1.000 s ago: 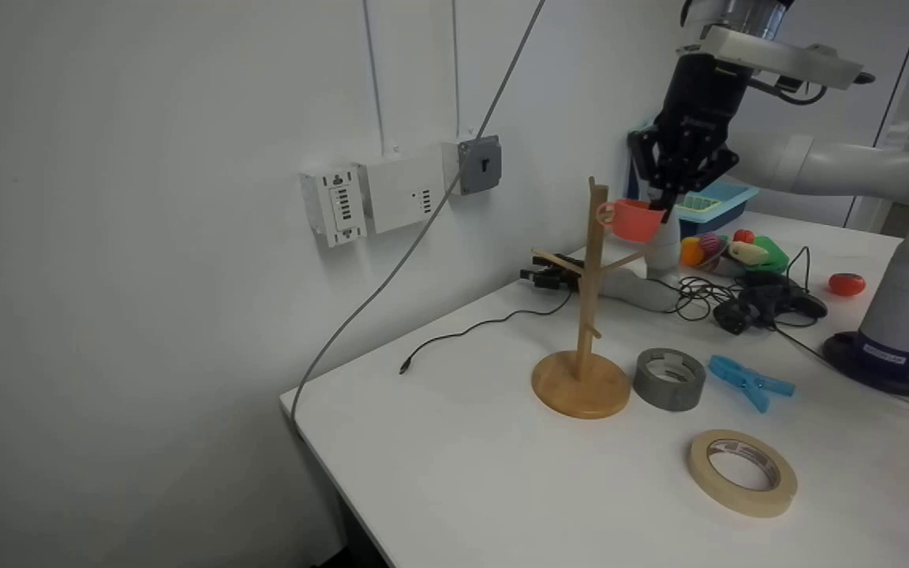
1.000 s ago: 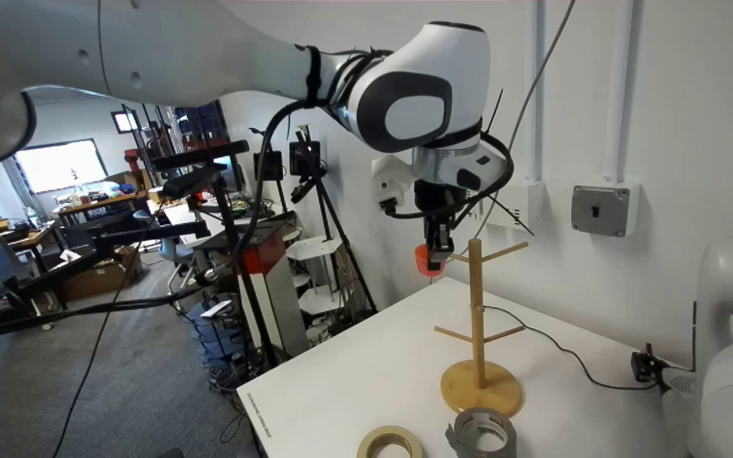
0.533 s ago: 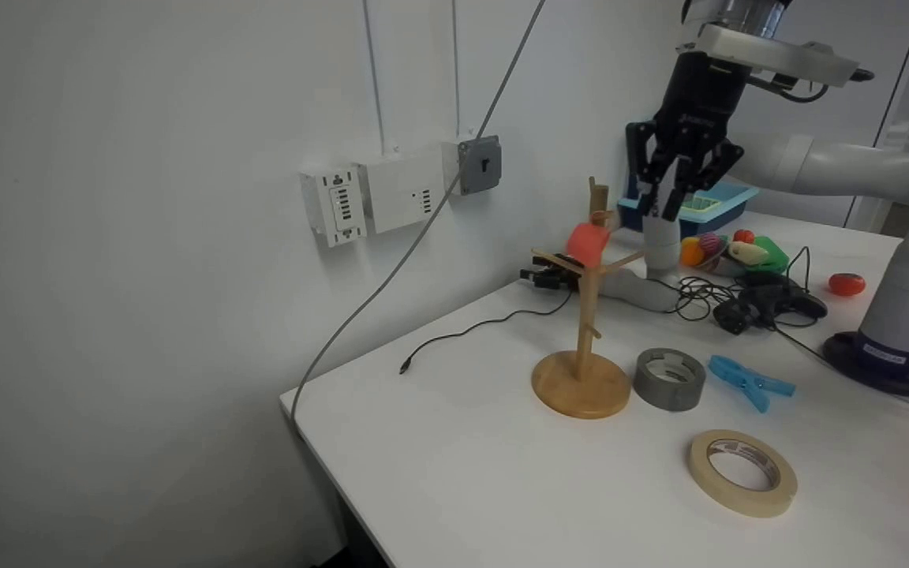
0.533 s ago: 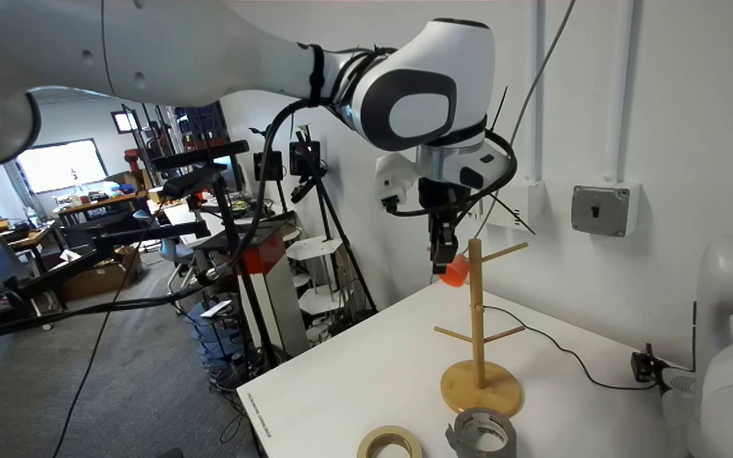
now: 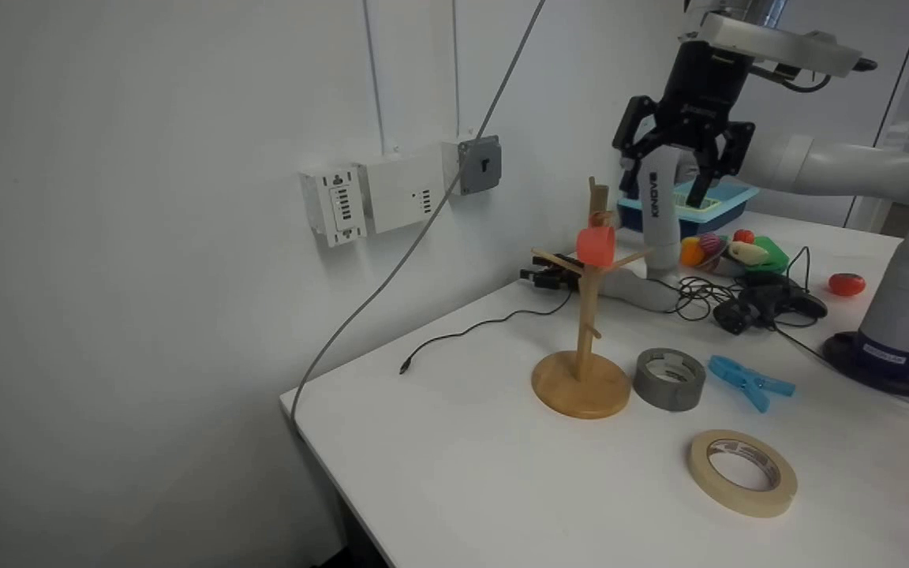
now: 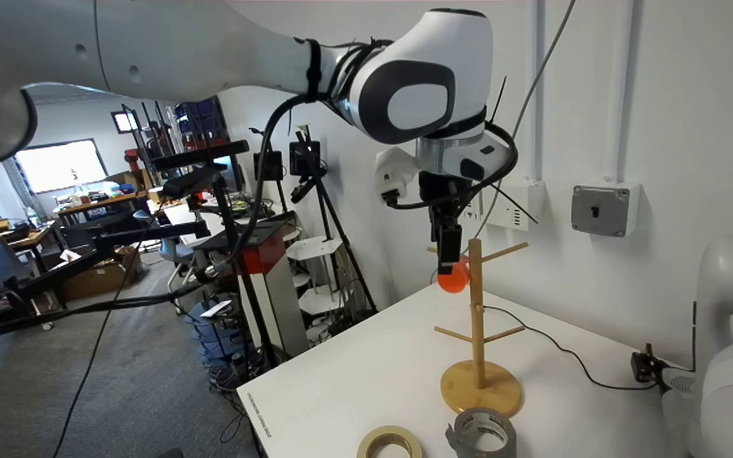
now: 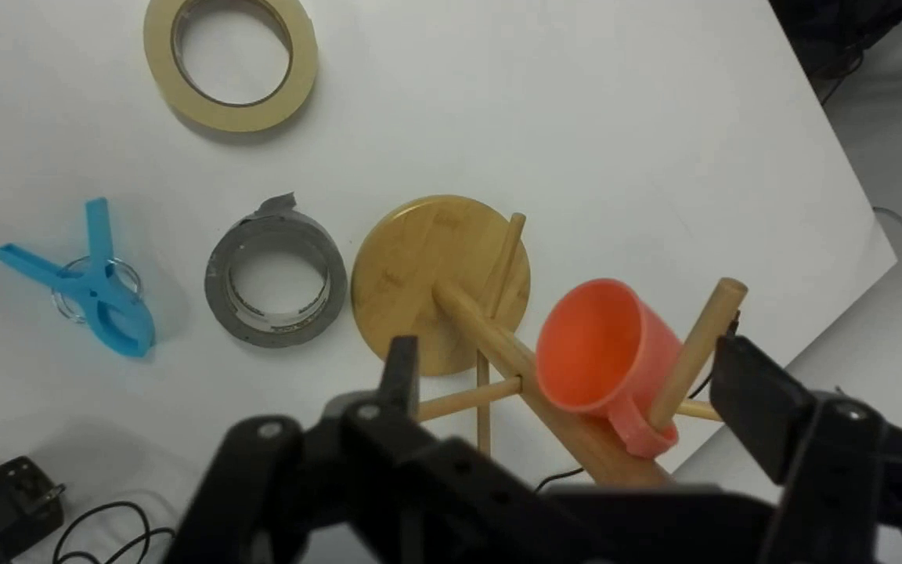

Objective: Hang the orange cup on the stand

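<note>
The orange cup [image 5: 596, 246] hangs by its handle from an upper peg of the stand [image 5: 585, 331], close against the pole. In the wrist view that peg runs through the handle of the cup [image 7: 596, 345], whose mouth faces sideways. Wide apart, the fingers of my gripper [image 5: 662, 194] hold nothing; they stand just above the cup and to its right in that exterior view. In an exterior view a finger of the gripper [image 6: 448, 270] partly covers the cup [image 6: 453, 278]. The stand is upright on its round base [image 7: 396, 258].
A grey tape roll [image 5: 650, 386] stands beside the base, with a blue clamp [image 5: 746, 383] to its right and a tan tape ring [image 5: 703, 481] nearer the front. Black cables and devices [image 5: 770, 304] lie behind. Other pegs [image 7: 467, 398] stick out below my gripper.
The gripper was shut on the cup beside the pole a second ago. Its fingers have spread and it has risen slightly. The cup has dropped a little, swung round and hangs on the peg.
</note>
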